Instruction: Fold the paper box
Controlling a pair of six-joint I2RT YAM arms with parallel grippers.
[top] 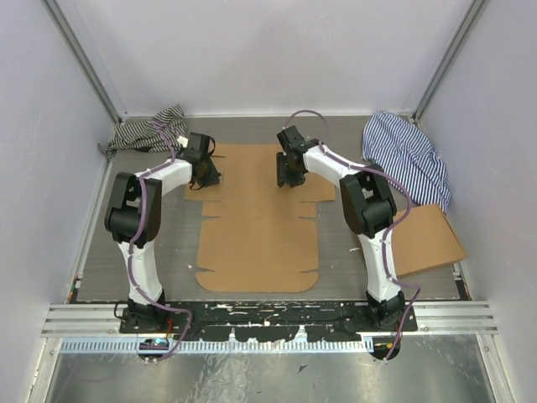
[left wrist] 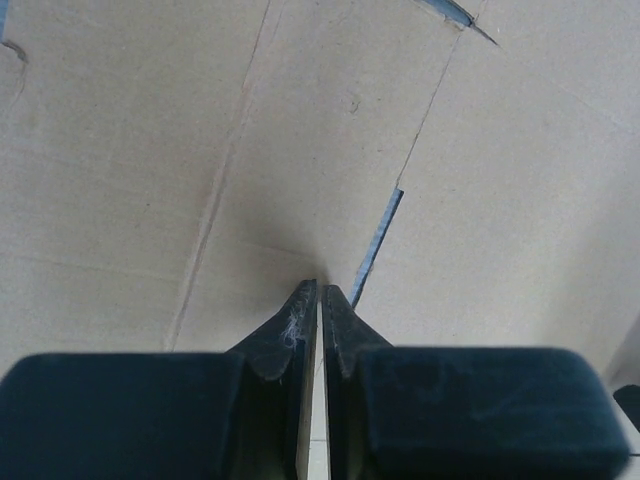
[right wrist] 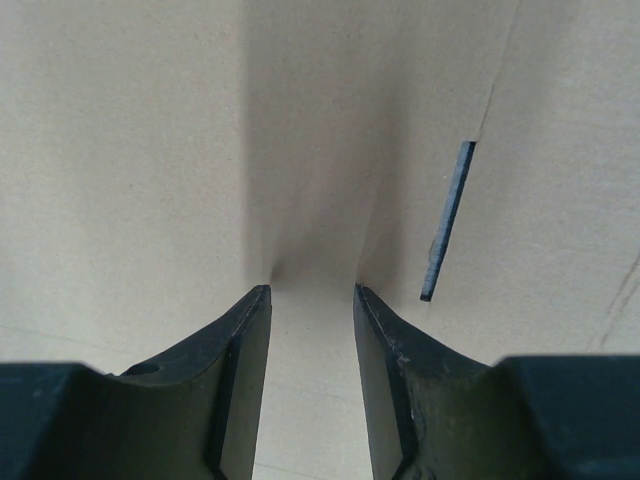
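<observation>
The paper box (top: 256, 227) lies flat and unfolded on the table, a large brown die-cut sheet with side flaps and rounded tabs. My left gripper (top: 204, 176) is shut, and its tips rest on the sheet's far left flap. In the left wrist view the gripper (left wrist: 320, 288) touches the cardboard (left wrist: 130, 150) beside a slit (left wrist: 378, 245). My right gripper (top: 289, 178) is open and empty, tips down on the far right part of the sheet. In the right wrist view the gripper (right wrist: 311, 290) presses the cardboard (right wrist: 130, 150) left of a slit (right wrist: 448, 220).
A second brown cardboard piece (top: 428, 239) lies at the right, in front of a blue striped cloth (top: 407, 155). A dark striped cloth (top: 151, 130) is bunched at the back left. White walls enclose the table on three sides.
</observation>
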